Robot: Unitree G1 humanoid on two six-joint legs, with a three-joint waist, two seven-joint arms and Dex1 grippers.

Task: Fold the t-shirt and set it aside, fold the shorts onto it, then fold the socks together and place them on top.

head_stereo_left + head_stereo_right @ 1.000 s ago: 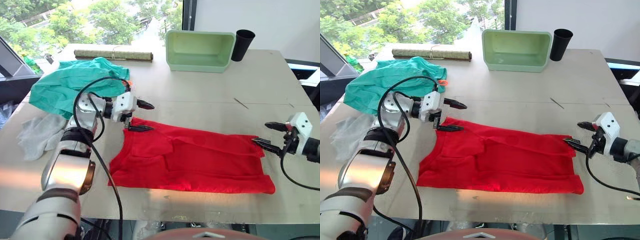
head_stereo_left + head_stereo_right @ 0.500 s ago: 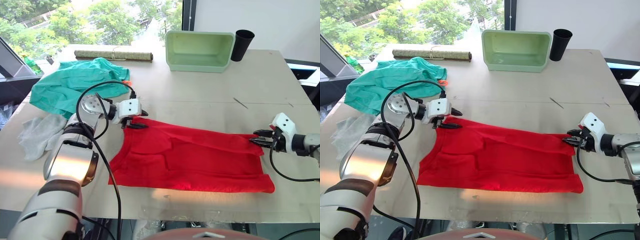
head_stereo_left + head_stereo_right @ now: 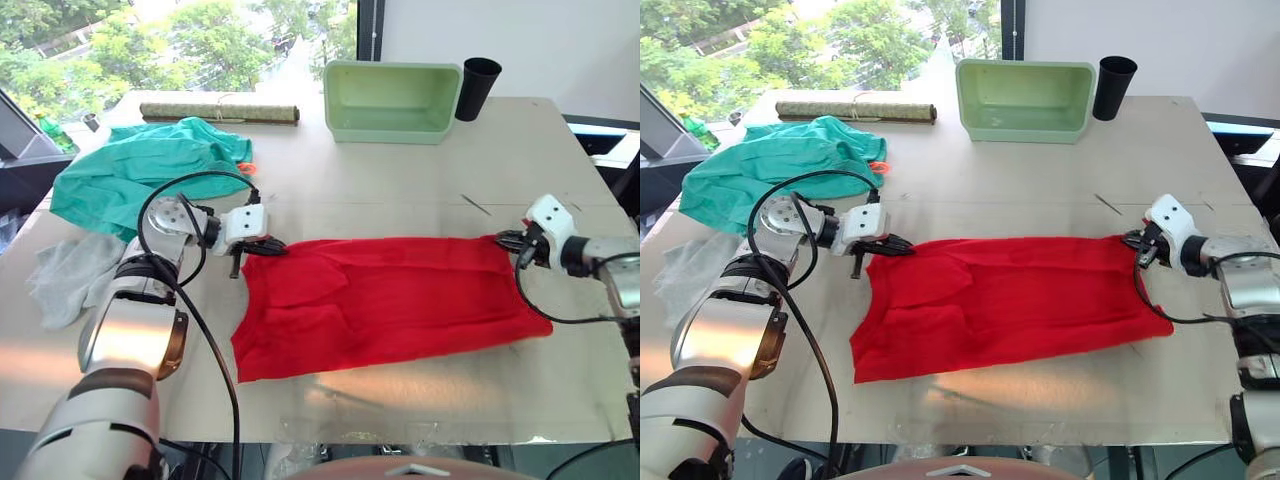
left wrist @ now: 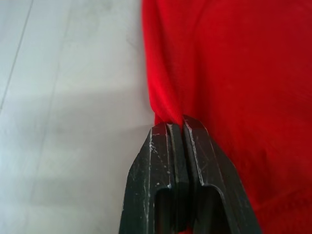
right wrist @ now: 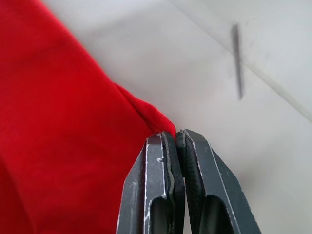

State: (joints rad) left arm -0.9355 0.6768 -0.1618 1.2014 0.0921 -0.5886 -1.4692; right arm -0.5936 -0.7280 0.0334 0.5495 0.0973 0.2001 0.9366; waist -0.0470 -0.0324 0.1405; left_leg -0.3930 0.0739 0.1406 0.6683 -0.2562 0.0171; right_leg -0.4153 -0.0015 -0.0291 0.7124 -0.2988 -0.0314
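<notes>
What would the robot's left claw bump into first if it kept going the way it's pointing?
The left gripper, shut on the t-shirt, points across the table along the shirt's far edge. Only red fabric lies ahead, then probably the right gripper holding the opposite corner.

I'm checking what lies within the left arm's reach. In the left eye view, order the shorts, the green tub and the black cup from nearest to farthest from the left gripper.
1. The shorts: just beyond the left gripper, toward the robot's left.
2. The green tub: at the table's far edge, to the right.
3. The black cup: beside the tub, farther right.
</notes>
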